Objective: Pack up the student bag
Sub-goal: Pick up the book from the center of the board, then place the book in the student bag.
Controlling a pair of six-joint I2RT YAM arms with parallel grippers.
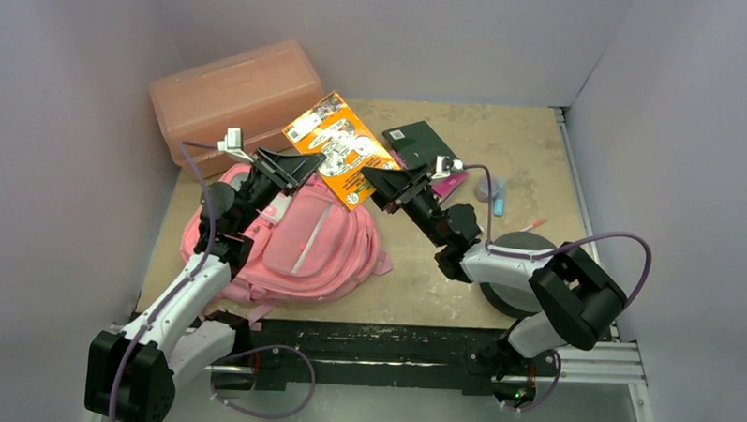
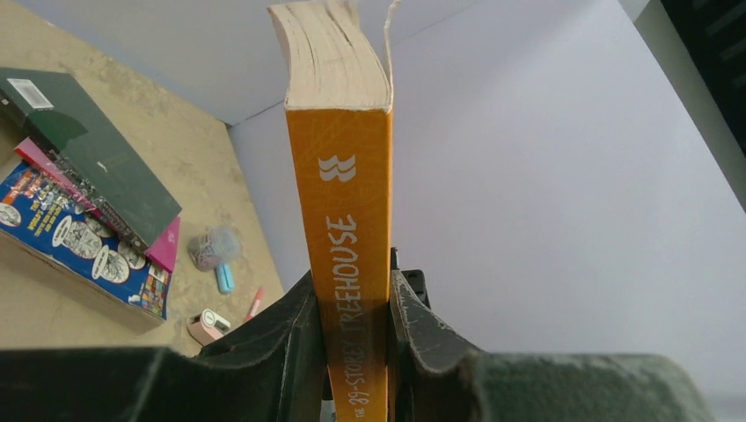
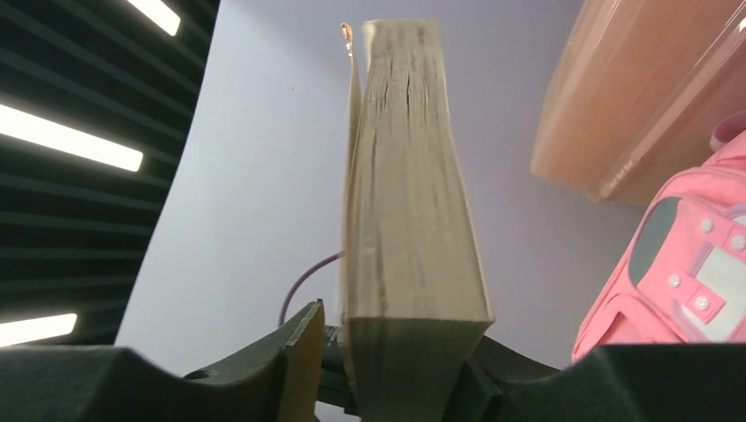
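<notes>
Paperback handoff in mid-air, basically: the orange paperback [image 1: 339,149], a "Storey Treehouse" going by the spine, hangs off the table with an arm on each side. The left gripper [image 1: 301,163] is clamped tight on the spine, both fingers pressed flat against the covers in its wrist view. The right gripper [image 1: 376,178] straddles the opposite page edge with its jaws apart, and there's a sliver of daylight between one finger and the loose cover, so I wouldn't call that a grip. The book's long axis runs away from both sets of jaws toward the back wall, at a slant. The bit that matters is the pink backpack [image 1: 303,241]. It lies flat, front pockets up, directly under and just behind the left jaws, long axis running back toward that arm's base. From the right jaws it's off to the side and lower, so the left arm is clearly the nearer one. I'd guess the book has to tip down and toward the left arm to go in. Can't tell from up top whether the main zip is open, since the arm covers that end. The salmon plastic box [image 1: 233,89] sits beyond the left jaws, and a green notebook [image 1: 424,142] lies just past the right ones.
</notes>
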